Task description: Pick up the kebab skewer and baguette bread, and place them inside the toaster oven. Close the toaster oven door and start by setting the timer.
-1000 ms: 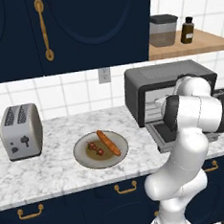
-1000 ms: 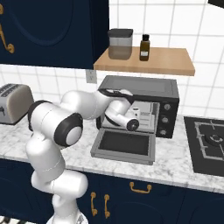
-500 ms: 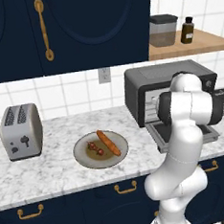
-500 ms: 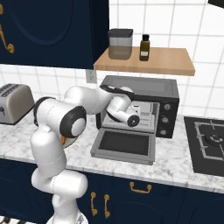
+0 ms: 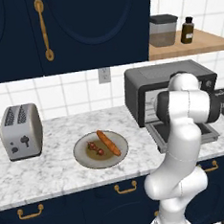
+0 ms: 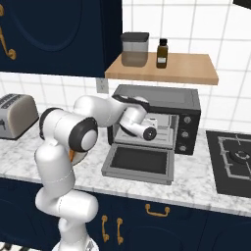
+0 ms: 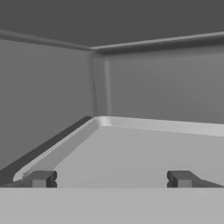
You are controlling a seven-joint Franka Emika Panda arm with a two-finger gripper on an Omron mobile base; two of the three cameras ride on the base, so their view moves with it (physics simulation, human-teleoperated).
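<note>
One skewer [image 5: 94, 148] and one baguette [image 5: 108, 142] share one plate [image 5: 85, 159]; tool [image 7: 109, 179] gapes empty.

A home kitchen, rendered. A white marble bench [image 5: 52, 174] runs over navy cabinets with brass handles [image 5: 126, 187], under white wall tiles [image 6: 196, 22]. The claw [image 7: 109, 179] reaches into a black toaster oven [image 6: 188, 105]; a silver toaster [image 5: 21, 131] stands well apart from it, a hob [image 6: 235, 157] lies near, and a wooden shelf [image 6: 164, 68] hangs above.
</note>
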